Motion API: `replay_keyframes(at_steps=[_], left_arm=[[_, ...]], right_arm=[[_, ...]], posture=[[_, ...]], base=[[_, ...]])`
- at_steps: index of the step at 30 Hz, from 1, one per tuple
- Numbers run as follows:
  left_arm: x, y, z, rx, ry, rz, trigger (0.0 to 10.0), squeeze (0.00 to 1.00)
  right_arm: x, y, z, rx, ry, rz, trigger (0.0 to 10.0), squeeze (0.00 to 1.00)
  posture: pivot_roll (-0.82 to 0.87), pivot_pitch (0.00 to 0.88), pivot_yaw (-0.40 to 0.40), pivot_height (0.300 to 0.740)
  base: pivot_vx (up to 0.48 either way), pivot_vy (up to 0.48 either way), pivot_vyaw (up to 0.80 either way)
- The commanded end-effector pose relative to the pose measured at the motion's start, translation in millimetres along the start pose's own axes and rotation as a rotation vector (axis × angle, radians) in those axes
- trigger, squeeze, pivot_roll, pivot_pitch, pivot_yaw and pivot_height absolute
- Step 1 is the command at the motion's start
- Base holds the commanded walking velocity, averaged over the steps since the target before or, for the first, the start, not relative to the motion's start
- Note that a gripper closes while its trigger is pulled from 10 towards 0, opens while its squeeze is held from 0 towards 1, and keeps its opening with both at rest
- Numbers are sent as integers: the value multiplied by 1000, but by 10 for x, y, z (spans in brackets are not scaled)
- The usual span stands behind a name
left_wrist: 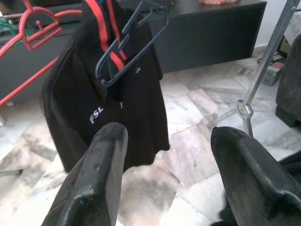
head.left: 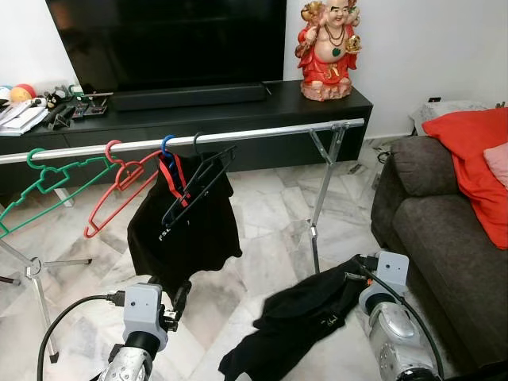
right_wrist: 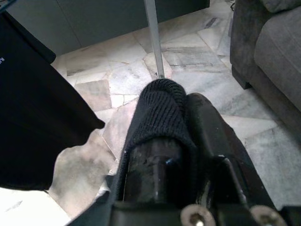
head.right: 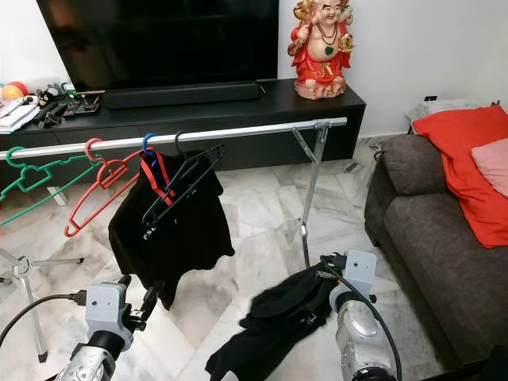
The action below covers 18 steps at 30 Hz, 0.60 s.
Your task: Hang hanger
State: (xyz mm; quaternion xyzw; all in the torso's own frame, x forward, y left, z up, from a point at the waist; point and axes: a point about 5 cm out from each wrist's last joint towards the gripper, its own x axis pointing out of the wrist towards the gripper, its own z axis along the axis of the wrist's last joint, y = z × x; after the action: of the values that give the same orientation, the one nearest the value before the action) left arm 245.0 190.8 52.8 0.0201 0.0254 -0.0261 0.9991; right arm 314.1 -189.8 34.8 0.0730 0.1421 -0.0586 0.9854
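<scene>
A silver clothes rail (head.left: 238, 134) runs across the room. On it hang a green hanger (head.left: 44, 186), a red hanger (head.left: 119, 186), a blue hanger (head.left: 167, 145) carrying a black shirt (head.left: 186, 230), and an empty black hanger (head.left: 198, 186) tilted in front of that shirt. My left gripper (head.left: 176, 300) is low, below the shirt's hem, and stands open with nothing between its fingers (left_wrist: 106, 160). My right gripper (head.left: 353, 274) is shut on the edge of a black garment (head.left: 294, 321) that trails onto the floor. In the right wrist view, knitted black fabric wraps the shut gripper (right_wrist: 181, 101).
The rail's legs stand at the right (head.left: 317, 206) and at the left (head.left: 32, 274). A grey sofa (head.left: 444, 230) with a red cloth (head.left: 476, 151) is on the right. A black TV console (head.left: 238, 107) with a red statue (head.left: 327, 48) lies behind the rail.
</scene>
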Motion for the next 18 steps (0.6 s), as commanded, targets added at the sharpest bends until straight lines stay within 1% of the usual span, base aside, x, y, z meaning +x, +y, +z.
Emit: replay_keyframes(at_steps=[1,10,18], left_arm=[[13,11,45,1,1,8,10000,0],[10,9,88,-7,13,20,10000,0],[22,-2,116,-18,21,31,10000,0]], right_arm=[[7,34,24,2,-24,3,10000,0],[16,45,34,-2,-25,6,10000,0],[37,91,60,-12,-30,18,10000,0]], posture=[[-32,34,64,740],[-23,69,65,740],[-19,93,64,740]], base=[[0,480,0],[0,480,0],[0,480,0]])
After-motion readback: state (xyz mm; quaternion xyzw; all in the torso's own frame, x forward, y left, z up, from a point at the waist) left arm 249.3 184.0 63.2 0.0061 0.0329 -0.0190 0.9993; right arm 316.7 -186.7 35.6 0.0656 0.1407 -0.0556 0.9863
